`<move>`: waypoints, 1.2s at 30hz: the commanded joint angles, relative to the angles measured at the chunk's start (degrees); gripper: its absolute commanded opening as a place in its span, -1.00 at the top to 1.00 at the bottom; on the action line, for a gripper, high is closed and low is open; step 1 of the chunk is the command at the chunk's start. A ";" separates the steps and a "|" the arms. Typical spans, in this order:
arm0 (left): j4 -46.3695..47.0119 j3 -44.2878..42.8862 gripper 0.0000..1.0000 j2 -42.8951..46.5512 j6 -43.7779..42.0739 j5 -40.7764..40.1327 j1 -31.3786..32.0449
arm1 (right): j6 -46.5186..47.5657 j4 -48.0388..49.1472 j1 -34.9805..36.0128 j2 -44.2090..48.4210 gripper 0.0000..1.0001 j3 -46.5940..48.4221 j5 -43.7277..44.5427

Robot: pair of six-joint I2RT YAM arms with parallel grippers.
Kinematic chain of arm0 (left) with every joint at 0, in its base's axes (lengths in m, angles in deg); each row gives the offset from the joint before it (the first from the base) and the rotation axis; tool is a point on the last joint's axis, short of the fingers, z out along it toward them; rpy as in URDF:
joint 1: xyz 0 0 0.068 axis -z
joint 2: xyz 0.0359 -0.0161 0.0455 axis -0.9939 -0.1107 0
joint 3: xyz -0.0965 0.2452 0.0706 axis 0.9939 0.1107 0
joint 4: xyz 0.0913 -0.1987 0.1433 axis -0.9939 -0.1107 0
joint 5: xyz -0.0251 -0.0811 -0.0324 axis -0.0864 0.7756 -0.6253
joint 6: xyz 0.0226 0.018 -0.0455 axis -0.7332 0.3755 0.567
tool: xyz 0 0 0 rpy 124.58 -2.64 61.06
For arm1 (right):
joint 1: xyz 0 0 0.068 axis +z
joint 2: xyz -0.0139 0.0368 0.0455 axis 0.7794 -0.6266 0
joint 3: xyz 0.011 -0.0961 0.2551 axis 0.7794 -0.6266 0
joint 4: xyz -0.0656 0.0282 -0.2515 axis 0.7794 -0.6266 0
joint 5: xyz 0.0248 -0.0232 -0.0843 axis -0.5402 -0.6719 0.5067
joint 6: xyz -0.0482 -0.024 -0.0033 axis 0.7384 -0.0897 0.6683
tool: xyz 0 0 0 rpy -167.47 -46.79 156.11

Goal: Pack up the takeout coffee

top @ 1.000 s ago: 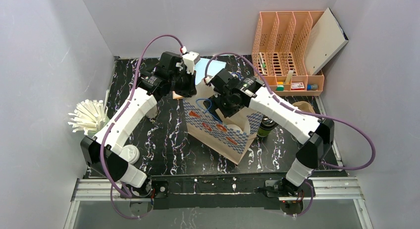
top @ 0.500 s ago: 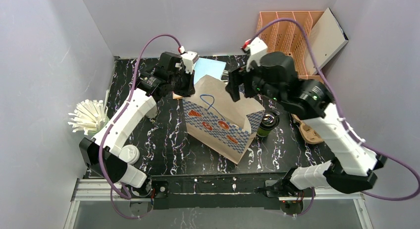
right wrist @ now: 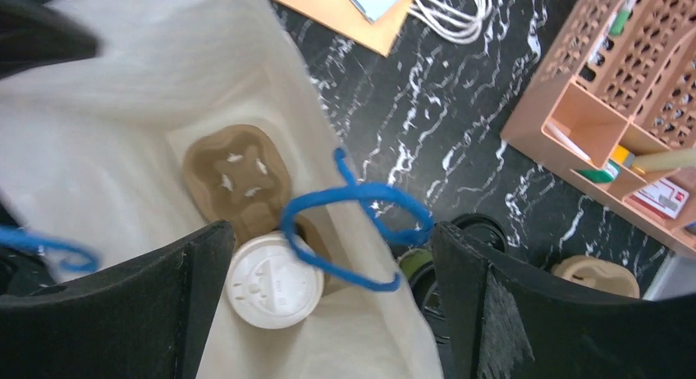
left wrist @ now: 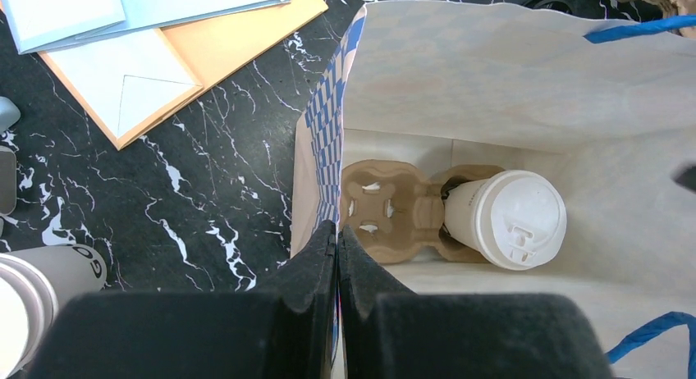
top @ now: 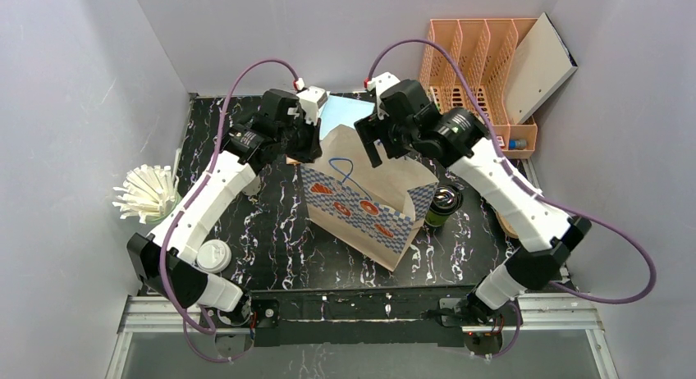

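Note:
A brown paper bag [top: 365,203] with blue handles stands mid-table. Inside it, a white-lidded cup [left wrist: 513,219] sits in a brown cardboard carrier [left wrist: 394,208]; both also show in the right wrist view, the cup [right wrist: 275,282] and the carrier [right wrist: 236,172]. The dark green takeout coffee cup [top: 444,203] stands on the table outside the bag, against its right side, and shows partly behind the bag wall [right wrist: 416,260]. My left gripper [left wrist: 337,231] is shut on the bag's left rim. My right gripper [right wrist: 328,235] is open and empty above the bag's mouth, around a blue handle [right wrist: 361,223].
A peach desk organiser [top: 480,75] stands at the back right. A holder of white straws [top: 148,194] and cream paper cups [top: 212,254] are at the left. Envelopes and papers [left wrist: 164,43] lie behind the bag. Another cardboard carrier [right wrist: 587,272] lies right of the green cup.
My right gripper rose out of the bag, open and empty, and now hovers over its far rim. The white-lidded cup stays in the bag. My left gripper held still.

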 commanded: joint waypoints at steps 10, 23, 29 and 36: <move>2.65 1.87 1.00 3.70 -1.75 -0.66 -0.15 | 2.15 0.22 -7.81 -6.09 -0.40 4.41 -12.76; 6.14 -5.98 1.00 1.34 -2.39 -4.03 -0.16 | 2.24 9.03 -7.84 0.85 0.97 -1.84 -20.00; 10.81 -4.29 1.00 4.84 -3.38 -4.52 -0.12 | 2.67 13.48 -7.80 7.08 0.97 -7.64 -22.42; 16.13 -2.40 1.00 7.20 -4.35 -5.64 -0.14 | 2.15 18.69 -7.70 14.39 0.97 -15.36 -23.96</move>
